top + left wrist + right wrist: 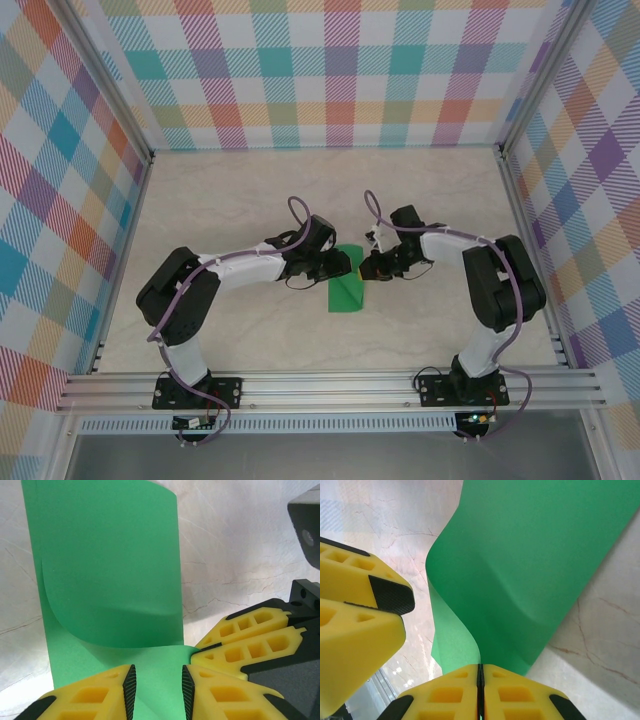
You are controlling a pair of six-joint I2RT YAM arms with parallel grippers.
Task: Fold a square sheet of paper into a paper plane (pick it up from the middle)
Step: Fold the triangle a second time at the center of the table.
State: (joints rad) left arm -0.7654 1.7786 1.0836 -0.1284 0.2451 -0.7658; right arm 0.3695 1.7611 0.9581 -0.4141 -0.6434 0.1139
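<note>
**Green sheet pinched on the right, free on the left**

My right gripper point(479, 672) has its yellow fingers pressed flat together on the edge of the thin bright green square sheet of paper point(535, 555), and a flap of the sheet curls upward. My left gripper point(157, 680) hovers partly open above the sheet, clamping nothing. The sheet rests on the pale marble-patterned tabletop point(250, 190), between both grippers.

Bright green sheet point(347, 292), unmarked, curled over itself in a soft fold. One edge is pinched in the right claw point(479, 680); the rest lies under and beyond the left claw's point(158, 685) parted fingers.
</note>
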